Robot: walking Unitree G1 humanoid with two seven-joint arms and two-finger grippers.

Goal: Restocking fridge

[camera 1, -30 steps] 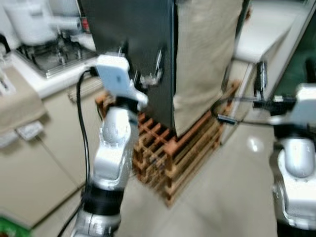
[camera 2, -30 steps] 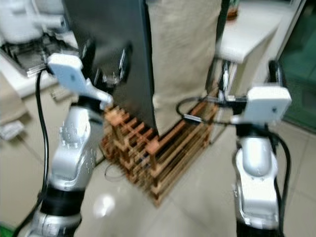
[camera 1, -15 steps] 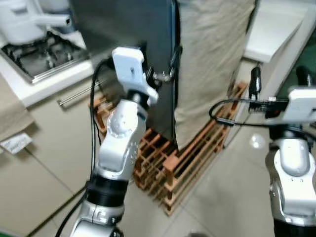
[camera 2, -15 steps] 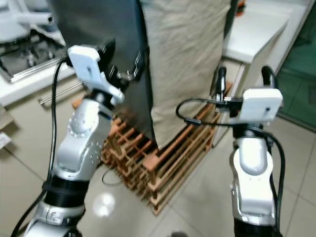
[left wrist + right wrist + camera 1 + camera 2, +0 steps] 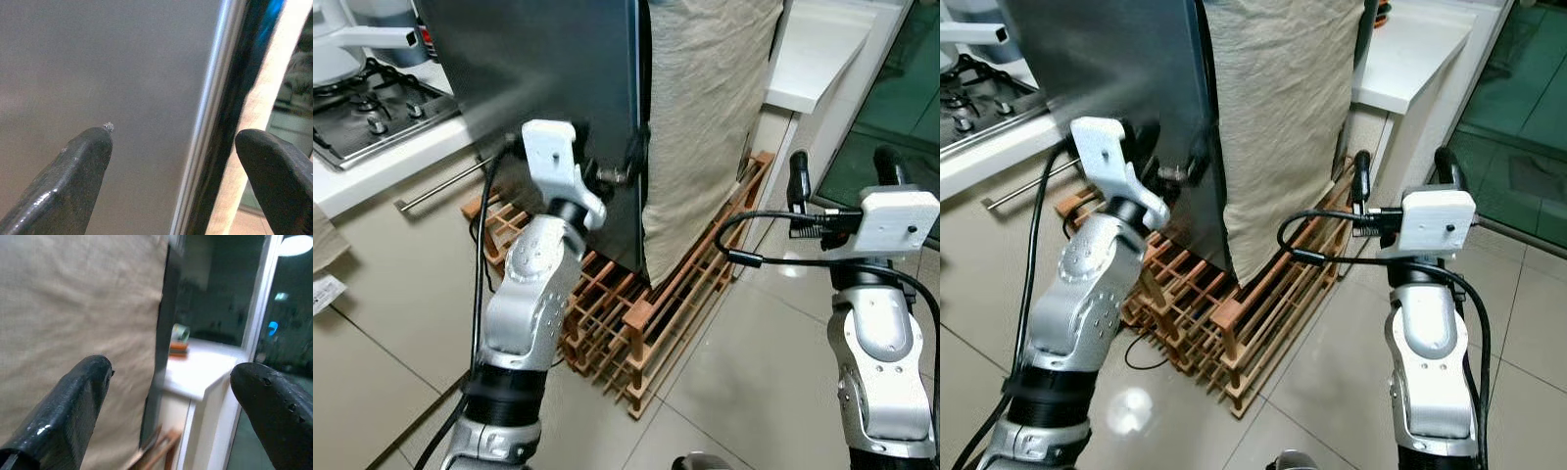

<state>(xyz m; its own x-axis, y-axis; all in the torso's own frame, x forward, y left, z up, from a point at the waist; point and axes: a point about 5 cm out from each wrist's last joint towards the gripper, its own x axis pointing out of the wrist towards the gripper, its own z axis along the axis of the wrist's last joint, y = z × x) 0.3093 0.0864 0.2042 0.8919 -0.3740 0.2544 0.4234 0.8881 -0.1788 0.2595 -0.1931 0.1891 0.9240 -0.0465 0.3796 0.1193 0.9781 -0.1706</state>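
— What has changed nearest the robot over the last second?

— The blur seen a second ago has cleared, and the whole scene has shifted in the head views, so the camera is judged to have moved closer to the tall dark grey metal fridge (image 5: pixel 548 88). The left gripper (image 5: pixel 622 166), higher against the dark side panel a second ago, has been brought down to the fridge's front corner edge. In the left wrist view its fingers (image 5: pixel 80 171) are seen well apart, nothing between them, with the bright edge strip lying in the gap.

— And the right gripper?

— The right gripper (image 5: pixel 1400 166) is held out beside the beige cloth draped over the fridge front (image 5: pixel 1283 117), its fingers likewise spread and empty.

— What lies beyond?

— The slatted reddish-brown wooden pallet (image 5: pixel 636 313) is seen under the fridge, the steel gas hob (image 5: pixel 367 108) to the left, the white counter (image 5: pixel 1405 54) behind.

— What does that mean for restocking?

— Opening is judged to be the step in hand; the door is not yet gripped, and no goods are held
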